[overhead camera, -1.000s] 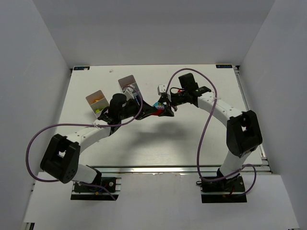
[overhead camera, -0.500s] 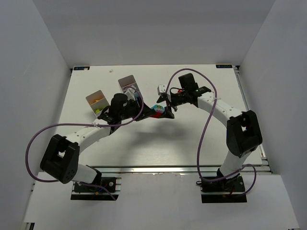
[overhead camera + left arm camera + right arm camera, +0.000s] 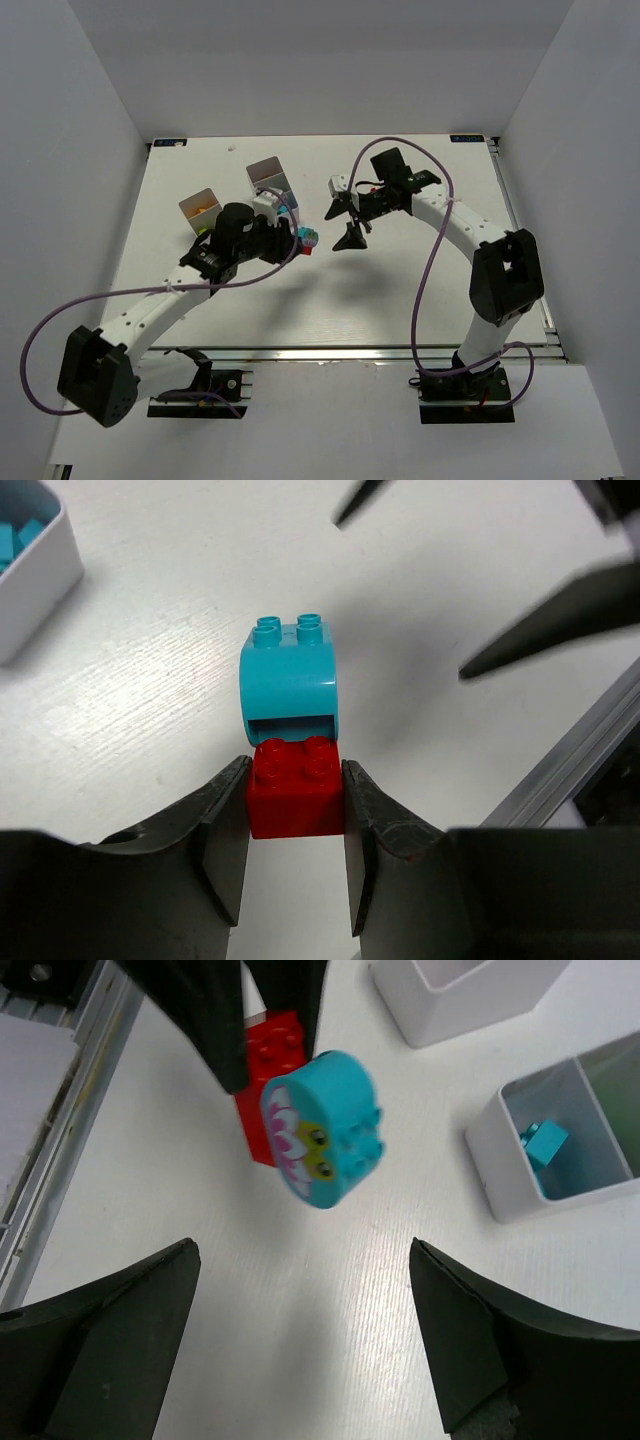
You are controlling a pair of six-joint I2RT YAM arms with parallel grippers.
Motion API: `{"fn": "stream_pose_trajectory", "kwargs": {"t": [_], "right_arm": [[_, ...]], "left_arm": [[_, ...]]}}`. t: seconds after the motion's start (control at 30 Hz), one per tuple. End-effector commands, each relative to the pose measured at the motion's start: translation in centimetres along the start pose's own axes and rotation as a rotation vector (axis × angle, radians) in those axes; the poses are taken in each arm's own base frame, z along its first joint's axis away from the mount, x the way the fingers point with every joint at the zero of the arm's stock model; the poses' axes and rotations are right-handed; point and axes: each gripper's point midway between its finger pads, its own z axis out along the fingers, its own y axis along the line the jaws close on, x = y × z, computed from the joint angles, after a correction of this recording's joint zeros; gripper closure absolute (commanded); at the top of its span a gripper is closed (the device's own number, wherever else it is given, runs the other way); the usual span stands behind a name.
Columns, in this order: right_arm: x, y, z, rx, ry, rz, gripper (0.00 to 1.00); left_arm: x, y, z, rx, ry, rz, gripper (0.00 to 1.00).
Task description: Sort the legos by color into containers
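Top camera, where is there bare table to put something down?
Crowded: the middle, where the left gripper, shut on the red brick, faces the open right gripper, with the bins to their left. Bare table lies between them and the near edge; another strip runs behind the bins.

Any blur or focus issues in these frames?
Left wrist: red brick and teal round piece sharp; the right gripper's fingers beyond are smeared. Right wrist: that piece slightly soft, own fingers soft-edged. Top external: even light, soft arm shadows on the table, no glare.
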Motion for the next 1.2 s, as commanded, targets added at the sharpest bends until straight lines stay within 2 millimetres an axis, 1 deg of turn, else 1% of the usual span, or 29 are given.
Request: {"fn": "stream_pose_trajectory", "kwargs": {"t": [0.0,0.03,0.07,0.13,0.23,0.33,0.37,0.43,0.47,0.57,0.63,0.77,1.03,1.17], "right_arm": [[-2.5,0.9,0.3,-0.085,-0.067,-0.029,0.11],[-3.2,1.2,0.5,-0.105,-0.071,-0.031,0.11],[-3.6,1.2,0.7,-0.117,-0.079,-0.047,0.11],[-4.1,1.5,1.3,-0.143,-0.085,-0.048,0.11],[-4.7,1.7,2.0,-0.157,-0.077,-0.068,0.12],[-4.8,2.0,2.5,-0.176,-0.073,-0.08,0.13],[-4.9,2.7,2.4,-0.196,-0.068,-0.066,0.13],[-4.6,3.3,2.9,-0.23,-0.06,-0.089,0.14],[-4.3,3.9,3.0,-0.255,-0.049,-0.067,0.15],[-4.1,4.5,3.7,-0.284,-0.043,-0.075,0.17],[-3.9,4.6,4.1,-0.285,-0.04,-0.069,0.19],[-3.3,4.1,4.8,-0.27,-0.024,-0.071,0.21],[-2.9,3.3,5.7,-0.249,-0.018,-0.073,0.25],[-2.3,3.1,6.3,-0.251,0.0,-0.066,0.28]], "left_arm": [[1.2,-0.6,-1.6,0.055,0.016,0.341,1.0],[1.3,-0.8,-2.0,0.067,0.014,0.401,1.0],[1.8,-0.6,-2.0,0.072,0.026,0.453,1.0],[2.7,-0.8,-2.2,0.103,0.052,0.497,1.0],[3.2,-0.8,-2.1,0.109,0.063,0.55,1.0],[3.2,-0.7,-2.0,0.1,0.057,0.589,1.0],[3.1,-0.7,-2.0,0.098,0.053,0.602,1.0],[3.0,-0.8,-1.9,0.098,0.047,0.619,1.0],[2.9,-0.9,-1.9,0.1,0.045,0.63,1.0],[2.5,-1.0,-1.8,0.098,0.03,0.644,1.0],[2.1,-1.3,-1.8,0.1,0.014,0.651,1.0],[1.6,-1.6,-1.9,0.102,-0.005,0.659,1.0],[1.5,-2.2,-1.9,0.112,-0.014,0.654,1.0],[1.3,-2.4,-1.9,0.107,-0.021,0.652,1.0]]}}
